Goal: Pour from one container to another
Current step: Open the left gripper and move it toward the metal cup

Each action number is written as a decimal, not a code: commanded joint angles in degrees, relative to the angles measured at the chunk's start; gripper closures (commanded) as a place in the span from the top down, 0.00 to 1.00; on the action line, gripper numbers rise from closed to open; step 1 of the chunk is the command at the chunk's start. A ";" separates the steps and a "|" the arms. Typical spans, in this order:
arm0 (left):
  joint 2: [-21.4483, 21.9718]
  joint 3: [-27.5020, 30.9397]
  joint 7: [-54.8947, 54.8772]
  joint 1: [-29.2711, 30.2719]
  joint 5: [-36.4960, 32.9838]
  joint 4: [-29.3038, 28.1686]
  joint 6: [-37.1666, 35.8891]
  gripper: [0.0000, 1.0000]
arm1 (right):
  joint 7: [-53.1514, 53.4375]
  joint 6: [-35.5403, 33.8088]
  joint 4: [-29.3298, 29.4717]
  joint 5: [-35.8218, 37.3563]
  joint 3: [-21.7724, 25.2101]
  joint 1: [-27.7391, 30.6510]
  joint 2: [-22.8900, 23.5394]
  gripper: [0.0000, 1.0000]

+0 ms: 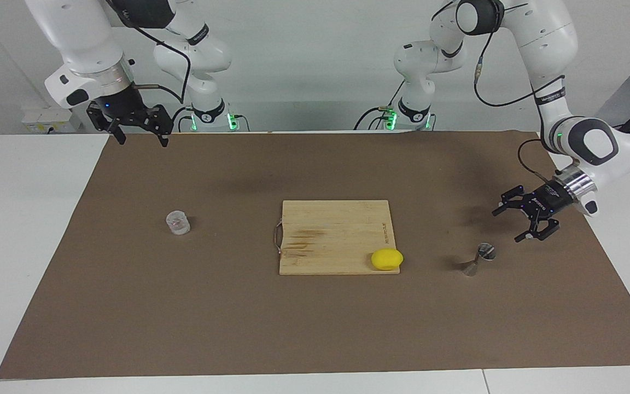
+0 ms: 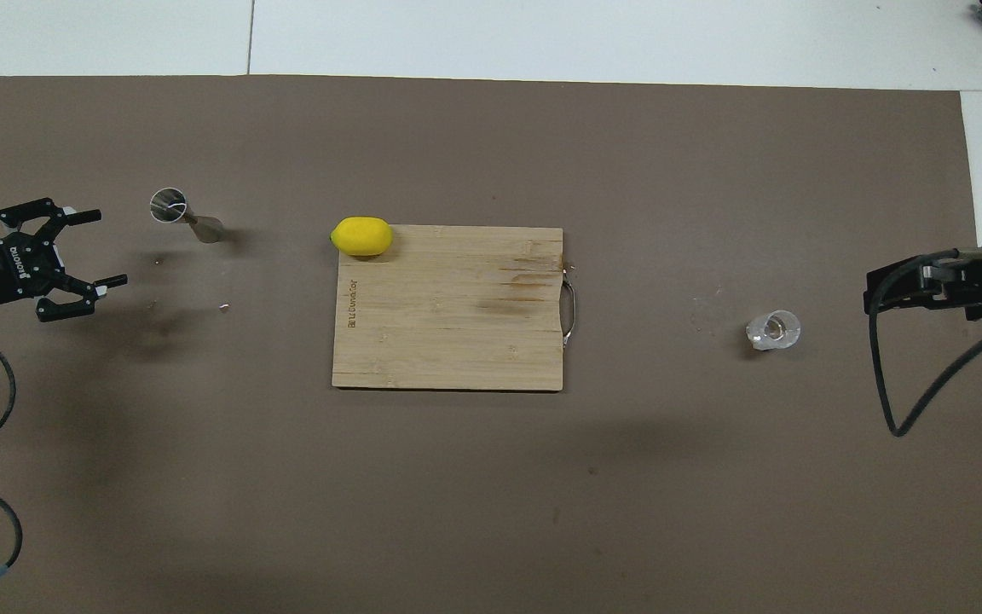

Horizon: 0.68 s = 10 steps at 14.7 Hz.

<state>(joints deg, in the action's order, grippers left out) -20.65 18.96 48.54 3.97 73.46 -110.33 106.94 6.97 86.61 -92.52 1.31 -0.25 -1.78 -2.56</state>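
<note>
On the matte brown mat, the right gripper [image 1: 139, 136] hangs with fingers spread, empty, above the mat's edge. The clear cylindrical glass cup [image 1: 178, 222] stands toward that arm's end. A grained bamboo cutting board [image 1: 334, 235] carries a smooth yellow lemon [image 1: 386, 259]. The silvery hourglass jigger [image 1: 478, 259] stands just beside the left gripper [image 1: 513, 225], also spread and empty.

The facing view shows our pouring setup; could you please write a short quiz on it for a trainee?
1. True or false: the lemon lies at a corner of the cutting board.
2. Which is nearer the jigger: (a) left end effector, (b) right end effector?
3. Fill in: the glass cup stands toward the ___ arm's end of the table.

Key: 1 true; 2 a; 3 right.
</note>
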 commanded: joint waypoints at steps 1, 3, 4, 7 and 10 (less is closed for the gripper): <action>2.10 -0.15 1.82 -1.33 7.02 -4.01 3.45 1.00 | -0.73 -0.83 -0.47 -0.78 -0.37 0.90 -0.96 1.00; 2.11 -1.47 1.99 -1.50 10.64 -4.20 5.29 1.00 | -0.82 -0.83 -0.47 -0.78 -0.37 0.90 -0.96 1.00; 2.10 -2.60 2.78 -1.42 12.39 -4.20 6.78 1.00 | -0.82 -0.83 -0.47 -0.78 -0.37 0.90 -0.96 1.00; 1.67 -4.37 3.75 -1.51 17.15 -4.20 10.04 1.00 | -0.82 -0.83 -0.47 -0.78 -0.37 0.90 -0.96 1.00; 1.40 -4.37 3.75 -2.91 19.43 -4.20 12.85 1.00 | -0.82 -0.83 -0.56 -0.78 -0.37 0.82 -1.31 1.00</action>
<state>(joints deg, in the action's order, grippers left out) -20.39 14.08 51.55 2.83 90.66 -112.92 116.83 6.97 86.60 -92.52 1.31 -0.25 -1.78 -2.62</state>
